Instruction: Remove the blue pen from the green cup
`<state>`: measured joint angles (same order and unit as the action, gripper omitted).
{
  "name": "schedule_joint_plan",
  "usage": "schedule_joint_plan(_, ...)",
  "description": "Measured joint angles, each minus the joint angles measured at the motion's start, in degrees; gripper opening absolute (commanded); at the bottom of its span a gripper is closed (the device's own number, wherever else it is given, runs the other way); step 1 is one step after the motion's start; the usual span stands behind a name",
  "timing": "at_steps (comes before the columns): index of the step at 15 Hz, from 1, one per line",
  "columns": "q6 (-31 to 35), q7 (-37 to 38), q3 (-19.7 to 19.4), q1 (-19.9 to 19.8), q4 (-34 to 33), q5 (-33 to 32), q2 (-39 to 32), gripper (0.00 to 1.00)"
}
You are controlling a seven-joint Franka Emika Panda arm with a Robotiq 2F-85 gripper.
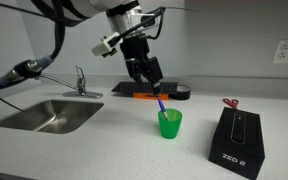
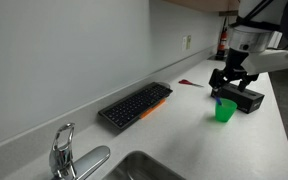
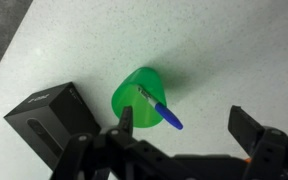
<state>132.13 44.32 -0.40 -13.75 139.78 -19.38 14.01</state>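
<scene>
Well, the slim blue pen [image 3: 164, 112] leans inside the tapering, translucent green cup [image 3: 142, 95] on the pale speckled table [image 1: 104, 140]. The black pincer [image 1: 149, 80] hangs just above, its jaws spread apart.

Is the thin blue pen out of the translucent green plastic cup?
No, the pen leans inside the cup, poking over its rim.

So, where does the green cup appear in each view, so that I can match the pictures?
In an exterior view: green cup low, right of centre, left of the black box.
In an exterior view: far right, mid-height, in front of the box.
Wrist view: centre, box at lower left.
Shared landmark: the black box beside the cup.
</scene>
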Motion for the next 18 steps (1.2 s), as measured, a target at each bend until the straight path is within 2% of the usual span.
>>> schedule_joint_plan(3, 0.6, 11.6, 0.1, -0.98, -2.03, -9.15, -4.51, 1.0)
schedule_joint_plan(5, 0.47, 16.44, -0.18, -0.99, -3.61, -12.05, -7.14, 1.0)
schedule_joint_plan(18, 0.28, 18.42, -0.95, 1.8, -4.71, -14.1, -9.07, 1.0)
